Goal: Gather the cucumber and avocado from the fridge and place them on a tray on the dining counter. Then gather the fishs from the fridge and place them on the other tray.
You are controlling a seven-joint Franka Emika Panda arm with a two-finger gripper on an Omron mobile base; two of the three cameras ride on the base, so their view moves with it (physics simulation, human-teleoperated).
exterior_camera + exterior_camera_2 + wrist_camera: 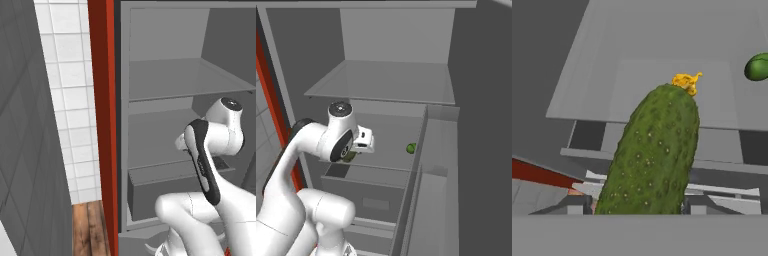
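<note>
Cucumber, dark green, bumpy-skinned, with a dried yellow blossom at its far tip (654, 155), sits lengthwise in the two-finger gripper (637, 207), pointing away from the hand camera. Fingers flank its near end and look closed on it, but the contact patch is below the frame edge, so grip depth can't be confirmed.

Location: in the hand, in front of the middle grey fridge shelf (391, 150), above the grey drawer (368, 200). In the right base view only a sliver of green shows under the white wrist.

Handling, my read: rigid, fairly light, won't crush under normal clamp force. Skin is knobbly, so decent friction, but the round section can roll between flat pads. It seems held near one end, which leaves a long overhang; expect pitch or droop on fast swings. A mid-length hold would be steadier. Keep wrist moves slow, and mind the tip against the red fridge edge (102, 125) on the way out.

Appearance: blunt cylinder, slight taper toward the blossom end, pale speckles on the warts, no visible damage.

Small round green avocado (757, 66) lies on the same shelf, toward the right, well apart from the cucumber; it also shows in the right base view (411, 148). Not picked up yet. No fish visible from these angles.
</note>
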